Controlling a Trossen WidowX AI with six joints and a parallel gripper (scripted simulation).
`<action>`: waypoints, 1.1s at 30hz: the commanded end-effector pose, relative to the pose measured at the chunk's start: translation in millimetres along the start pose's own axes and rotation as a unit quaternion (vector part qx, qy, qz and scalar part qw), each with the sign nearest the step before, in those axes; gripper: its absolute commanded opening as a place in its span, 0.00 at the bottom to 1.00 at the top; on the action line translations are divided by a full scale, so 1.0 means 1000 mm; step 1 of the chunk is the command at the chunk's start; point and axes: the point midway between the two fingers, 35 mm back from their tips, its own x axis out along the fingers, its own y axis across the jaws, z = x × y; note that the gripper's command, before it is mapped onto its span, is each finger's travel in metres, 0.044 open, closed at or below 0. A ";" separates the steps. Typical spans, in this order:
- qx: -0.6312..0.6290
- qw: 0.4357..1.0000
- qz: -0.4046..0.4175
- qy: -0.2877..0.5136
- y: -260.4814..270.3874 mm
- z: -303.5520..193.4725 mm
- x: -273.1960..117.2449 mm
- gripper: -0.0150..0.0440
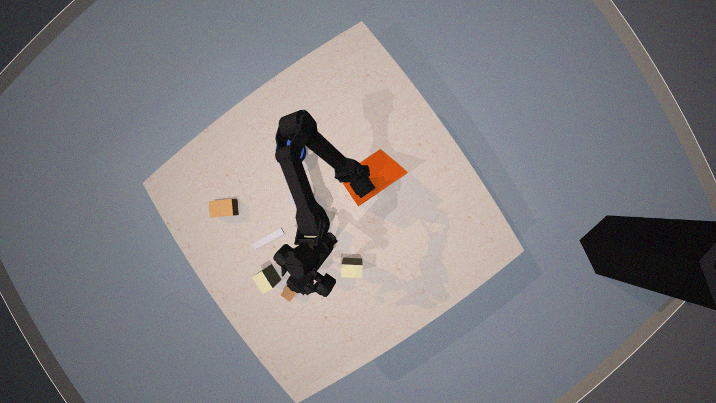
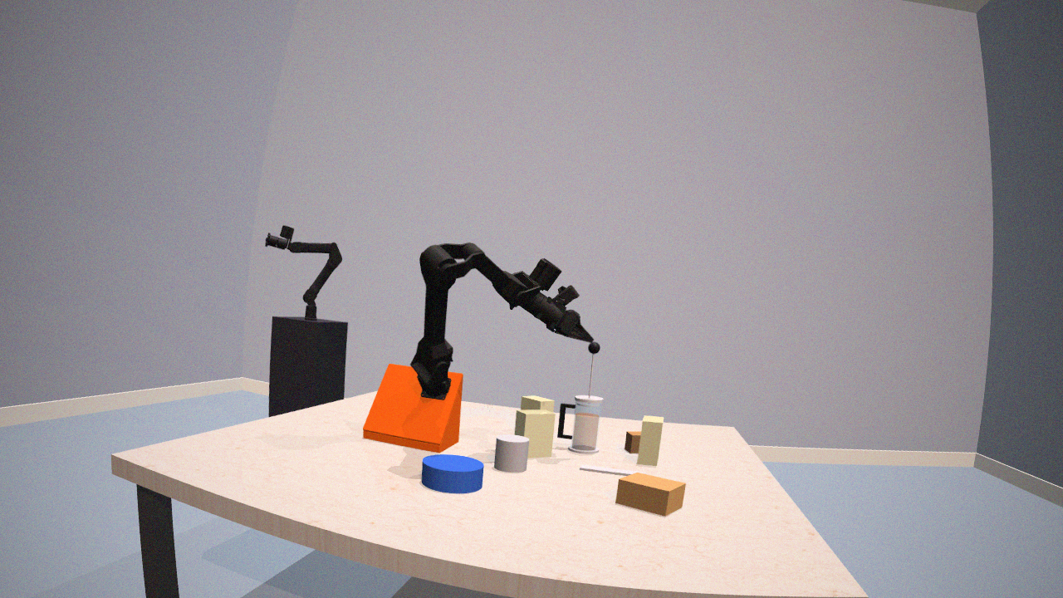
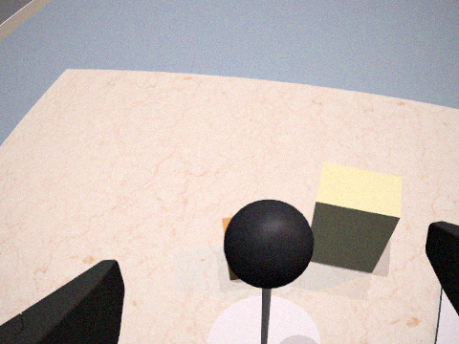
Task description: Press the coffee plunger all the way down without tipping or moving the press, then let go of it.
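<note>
The coffee press [image 2: 585, 433] stands upright on the table, its black handle [image 2: 561, 421] to the left in the exterior view. Its thin plunger rod [image 2: 590, 375] [image 3: 266, 315] rises high above the lid, topped by a black ball knob [image 2: 594, 349] [image 3: 269, 244]. My gripper [image 2: 592, 341] [image 3: 282, 260] is open, tilted downward at knob height. In the wrist view the knob appears between the widely spread fingers, with a gap on each side; contact is not visible. In the top view the arm hides the press and knob.
A pale yellow block [image 1: 263, 282] [image 2: 650, 441] [image 3: 358, 191] and small brown block [image 1: 287, 293] [image 2: 631, 441] stand near the press. Other yellow blocks [image 2: 535, 434] [image 1: 351, 270], a grey cylinder [image 2: 511, 454], blue disc [image 2: 453, 474], white strip [image 1: 268, 238] and tan block [image 1: 220, 207] [image 2: 649, 494] surround it.
</note>
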 end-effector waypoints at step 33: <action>-0.004 1.000 0.000 0.002 0.000 -0.004 0.030 0.47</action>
